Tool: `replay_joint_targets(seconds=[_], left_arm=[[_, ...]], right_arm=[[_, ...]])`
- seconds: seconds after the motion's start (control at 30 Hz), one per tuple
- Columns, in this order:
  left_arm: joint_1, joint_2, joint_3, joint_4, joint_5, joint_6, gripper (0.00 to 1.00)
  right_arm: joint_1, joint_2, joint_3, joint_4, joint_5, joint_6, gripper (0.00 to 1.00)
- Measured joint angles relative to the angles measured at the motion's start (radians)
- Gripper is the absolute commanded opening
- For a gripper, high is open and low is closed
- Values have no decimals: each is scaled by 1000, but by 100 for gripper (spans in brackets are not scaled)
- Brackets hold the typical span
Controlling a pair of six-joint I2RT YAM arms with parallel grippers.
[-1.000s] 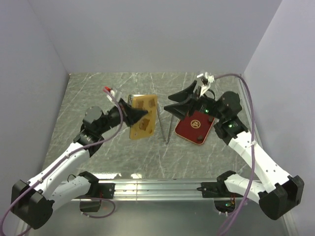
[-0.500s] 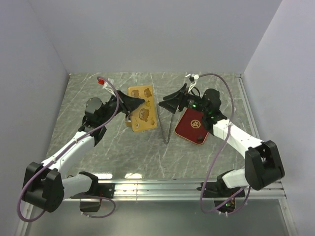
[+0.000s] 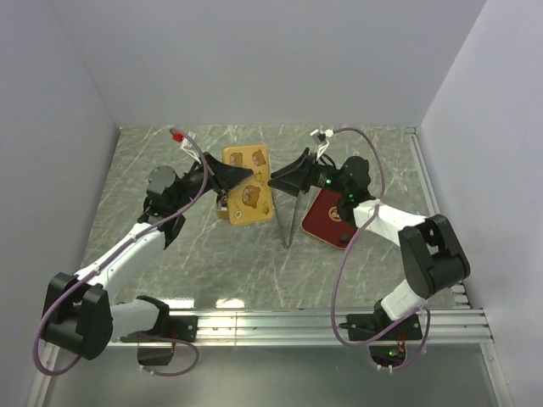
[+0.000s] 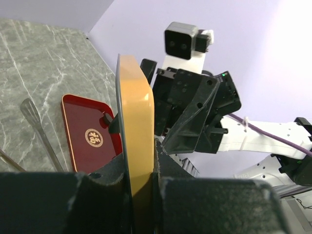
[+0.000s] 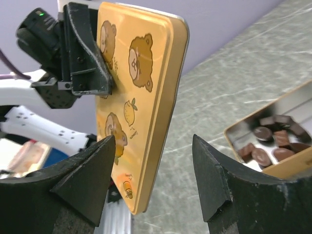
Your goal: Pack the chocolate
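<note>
My left gripper (image 3: 237, 182) is shut on a gold tin lid (image 3: 248, 193) printed with bears and holds it on edge above the table. In the left wrist view the lid (image 4: 136, 117) is edge-on between my fingers. My right gripper (image 3: 280, 180) is open at the lid's right edge. In the right wrist view the lid's lower corner (image 5: 141, 146) lies between the open right jaws (image 5: 153, 146), with gaps on both sides. The chocolate (image 5: 270, 139), several dark brown pieces, lies in the open gold tin (image 5: 243, 134) on the table. The tin and chocolate are mostly hidden in the top view.
A red square tray (image 3: 333, 219) lies on the marble table right of centre, under my right arm; it also shows in the left wrist view (image 4: 90, 141). Metal tongs (image 3: 288, 219) lie between the lid and the tray. Walls close in the back and sides.
My right gripper has moved left up to the lid's edge and now straddles it. My left gripper has carried the lid a little back and turned it more upright.
</note>
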Motion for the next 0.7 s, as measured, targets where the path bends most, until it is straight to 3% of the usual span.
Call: replay_joint_targets(seconds=[0.2,0.27,0.3,0.33,0.6,0.7], left_arm=[[0,26,6,21,12,-1,1],[0,43,8,30,20,-1,1],[0,55,11,31,24,-1,1],[0,66,16,42,34,-7,1],[24,141,57,109,109,-31,23],[40,161,57,117,107,-35,33]], right_arm=[[10,83,-1,148,-50,103,66],[17,90,-3,175,-58,119,57],[21,90,-5,190,-65,127,45],[23,90,-5,193,-64,127,40],[6,92,-6,198,-47,161,15],[10,92,-6,199,-47,175,10]])
